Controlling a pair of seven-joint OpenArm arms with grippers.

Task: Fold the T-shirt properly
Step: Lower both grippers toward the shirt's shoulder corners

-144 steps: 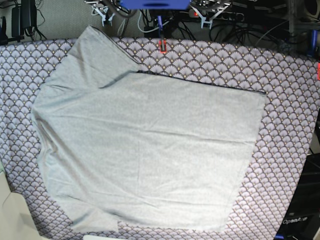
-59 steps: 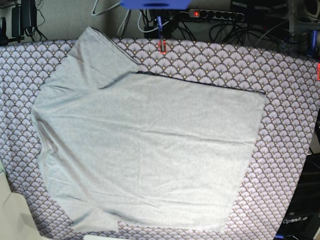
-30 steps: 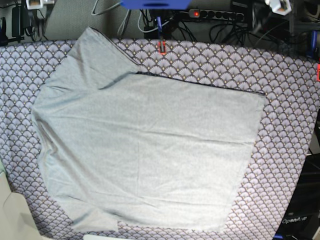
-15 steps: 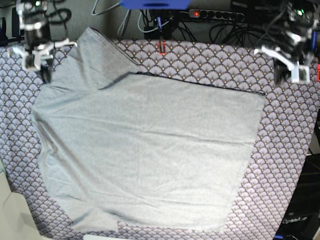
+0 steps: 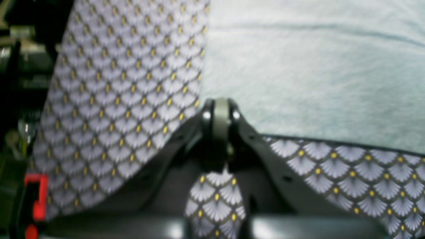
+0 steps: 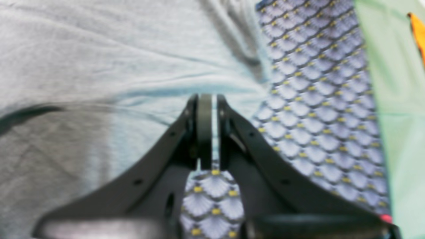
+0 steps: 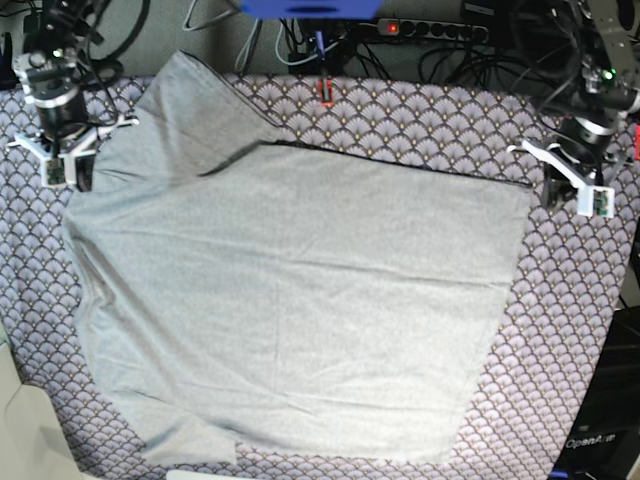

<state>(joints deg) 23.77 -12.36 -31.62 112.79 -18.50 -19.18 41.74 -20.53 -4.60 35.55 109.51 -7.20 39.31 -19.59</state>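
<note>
T-shirt (image 7: pixel 290 300): plain light grey, spread flat over the middle of the scallop-patterned cloth (image 7: pixel 570 330), shallow wrinkles running across it.
T-shirt axis: long axis runs left to right in the base view; sleeves and shoulders toward that view's left, straight hem edge toward its right.
T-shirt sleeves: one reaches to the top left, the other lies at the bottom left.
Right gripper (image 7: pixel 62 165): at the base view's left, pointing down, well above the table near the upper sleeve; fingers pressed together but for a hairline slit, nothing caught between them.
Right wrist view: fingertips (image 6: pixel 205 109) sit above a bunched fold of grey fabric.
Left gripper (image 7: pixel 568 190): at the base view's right, tilted downward, just beside the shirt's upper hem corner, over the patterned cloth; fingers fully together, holding nothing.
Left wrist view: closed tip (image 5: pixel 219 114) sits at the shirt's corner.
</note>
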